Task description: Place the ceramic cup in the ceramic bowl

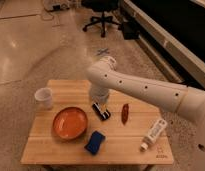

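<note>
the light wooden table (pixel 56 145) is the biggest thing here, a rectangular slab with visible grain, standing on a polished speckled floor. the white arm (pixel 141 90) comes in from the picture's right, a smooth thick tube that bends down over the middle of the tabletop. the ceramic bowl (pixel 69 123) sits on the picture's left half of the table, wide, shallow and round, glossy orange inside with a darker brownish rim, mouth up and empty. a white squeeze bottle (pixel 153 134) lies on its side near the right edge, nozzle toward the front edge. the ceramic cup (pixel 44 97) stands upright near the far left corner, its long axis vertical and its mouth pointing up (plain white, slightly tapered, round), behind the bowl and apart from it. a blue sponge-like block (pixel 95 142) lies just right of the bowl's front. a slim red object (pixel 125 113) lies right of centre. the gripper (pixel 101 111), white, hangs low over the table's middle, right of the bowl; whether it is parted or closed cannot be made out.
</note>
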Tool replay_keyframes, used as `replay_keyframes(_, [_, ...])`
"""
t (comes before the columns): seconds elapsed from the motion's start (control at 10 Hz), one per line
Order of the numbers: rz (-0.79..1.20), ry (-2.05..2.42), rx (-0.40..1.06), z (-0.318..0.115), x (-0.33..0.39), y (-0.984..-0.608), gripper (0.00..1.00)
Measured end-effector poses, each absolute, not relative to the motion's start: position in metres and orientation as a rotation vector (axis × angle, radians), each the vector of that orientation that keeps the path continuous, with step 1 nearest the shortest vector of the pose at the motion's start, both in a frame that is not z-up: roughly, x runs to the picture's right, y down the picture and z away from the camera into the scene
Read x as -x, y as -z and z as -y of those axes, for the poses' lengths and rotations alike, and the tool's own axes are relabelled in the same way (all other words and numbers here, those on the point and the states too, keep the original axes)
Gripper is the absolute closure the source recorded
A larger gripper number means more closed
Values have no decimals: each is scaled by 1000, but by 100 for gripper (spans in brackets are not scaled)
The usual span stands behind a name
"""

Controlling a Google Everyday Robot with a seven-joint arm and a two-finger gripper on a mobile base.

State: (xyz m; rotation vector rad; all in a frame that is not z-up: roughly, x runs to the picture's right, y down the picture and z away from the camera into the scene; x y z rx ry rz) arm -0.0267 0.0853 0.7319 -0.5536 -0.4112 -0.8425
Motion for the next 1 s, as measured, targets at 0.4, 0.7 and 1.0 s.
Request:
replay_keyframes(0.4, [474,928,522,-69,82,-762,46])
replay_keyframes(0.7, [533,988,509,-57,127,-784,46])
replay_keyframes(1.0, [587,1049,481,-37,174,-804,46])
